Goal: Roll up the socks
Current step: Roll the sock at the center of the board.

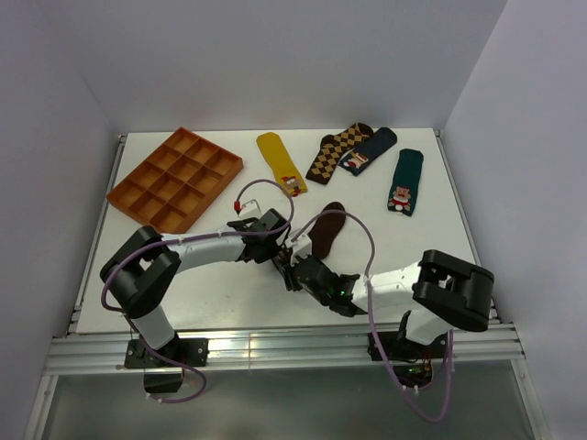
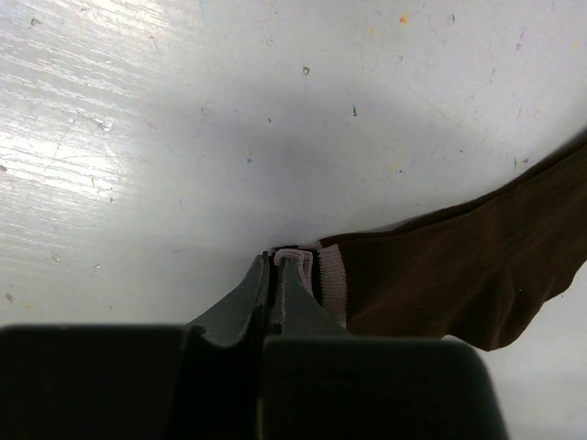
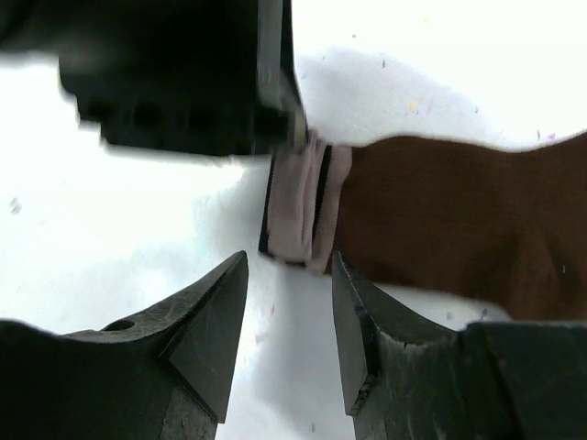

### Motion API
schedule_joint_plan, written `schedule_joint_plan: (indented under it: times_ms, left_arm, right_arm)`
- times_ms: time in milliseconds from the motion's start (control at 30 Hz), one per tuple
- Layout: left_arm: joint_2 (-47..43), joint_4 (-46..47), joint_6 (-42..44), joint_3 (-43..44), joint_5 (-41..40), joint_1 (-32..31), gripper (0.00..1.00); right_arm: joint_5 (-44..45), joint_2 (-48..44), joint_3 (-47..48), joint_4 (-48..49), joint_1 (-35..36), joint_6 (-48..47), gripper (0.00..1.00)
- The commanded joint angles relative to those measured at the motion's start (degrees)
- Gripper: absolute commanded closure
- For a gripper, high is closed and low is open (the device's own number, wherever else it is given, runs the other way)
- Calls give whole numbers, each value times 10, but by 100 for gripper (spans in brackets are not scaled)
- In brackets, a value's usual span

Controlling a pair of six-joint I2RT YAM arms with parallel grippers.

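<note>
The dark brown sock (image 1: 326, 229) lies flat near the table's middle, its pale striped cuff toward the arms. In the left wrist view my left gripper (image 2: 278, 258) is shut on the cuff's edge, and the brown leg (image 2: 459, 270) stretches off to the right. From above, the left gripper (image 1: 281, 246) sits at the sock's near end. My right gripper (image 3: 289, 264) stands open just short of the folded cuff (image 3: 298, 211), with bare table between its fingers. In the top view the right gripper (image 1: 298, 269) is right beside the left one.
An orange compartment tray (image 1: 174, 179) stands at the back left. A mustard sock (image 1: 280, 163), a diamond-patterned sock (image 1: 335, 151), a navy sock (image 1: 370, 151) and a dark green sock (image 1: 404, 181) lie along the back of the table (image 1: 229, 293).
</note>
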Motion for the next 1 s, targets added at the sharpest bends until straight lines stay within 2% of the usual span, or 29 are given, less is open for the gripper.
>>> schedule_joint_plan:
  times_ms: [0, 300, 600, 967]
  left_arm:
    - [1, -16, 2, -16, 13, -6, 100]
    - [8, -19, -3, -12, 29, -7, 100]
    - [13, -29, -3, 2, 41, -6, 100]
    - [1, -22, -9, -10, 53, -6, 100]
  right_arm:
    - [12, -46, -54, 98, 12, 2, 51]
    - [58, -83, -90, 138, 26, -1, 51]
    - [106, -8, -33, 130, 89, -70, 48]
    - [129, 69, 18, 118, 92, -93, 47]
